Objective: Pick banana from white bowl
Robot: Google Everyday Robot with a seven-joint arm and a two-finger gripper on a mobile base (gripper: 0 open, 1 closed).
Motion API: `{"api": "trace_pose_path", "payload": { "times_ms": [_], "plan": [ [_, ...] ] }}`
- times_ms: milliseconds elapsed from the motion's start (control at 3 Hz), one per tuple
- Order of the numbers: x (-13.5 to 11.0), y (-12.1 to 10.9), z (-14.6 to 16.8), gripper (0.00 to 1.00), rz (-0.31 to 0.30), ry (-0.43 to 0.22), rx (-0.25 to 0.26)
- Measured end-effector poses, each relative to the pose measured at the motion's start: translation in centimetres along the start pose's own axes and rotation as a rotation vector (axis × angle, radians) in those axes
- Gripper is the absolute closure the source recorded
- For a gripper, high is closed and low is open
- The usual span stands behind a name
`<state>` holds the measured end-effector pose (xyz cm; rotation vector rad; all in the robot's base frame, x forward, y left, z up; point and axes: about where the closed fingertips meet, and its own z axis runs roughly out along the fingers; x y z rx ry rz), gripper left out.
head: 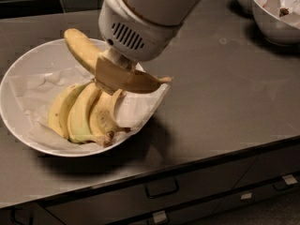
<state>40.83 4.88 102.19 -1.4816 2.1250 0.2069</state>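
The white bowl point(18, 107) sits at the left of the dark counter, lined with crumpled white paper. My gripper point(110, 74) is over the bowl's right half, shut on the banana point(82, 48), a pale yellow curved one held above the bowl, its stem end sticking out to the right. The gripper's tan fingers point(112, 75) cover the banana's middle. A bunch of greenish-yellow bananas point(79, 114) with dark stem ends lies in the bowl below.
Two smaller white bowls point(276, 13) with food stand at the counter's back right. The counter's front edge point(187, 165) runs below the bowl, with drawers and handles point(161, 189) underneath.
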Motion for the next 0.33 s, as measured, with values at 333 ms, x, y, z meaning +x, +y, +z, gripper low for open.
{"api": "trace_pose_path", "payload": {
  "times_ms": [333],
  "plan": [
    [0.02, 0.14, -0.56, 1.0, -0.001, 0.002, 0.007]
  ]
}}
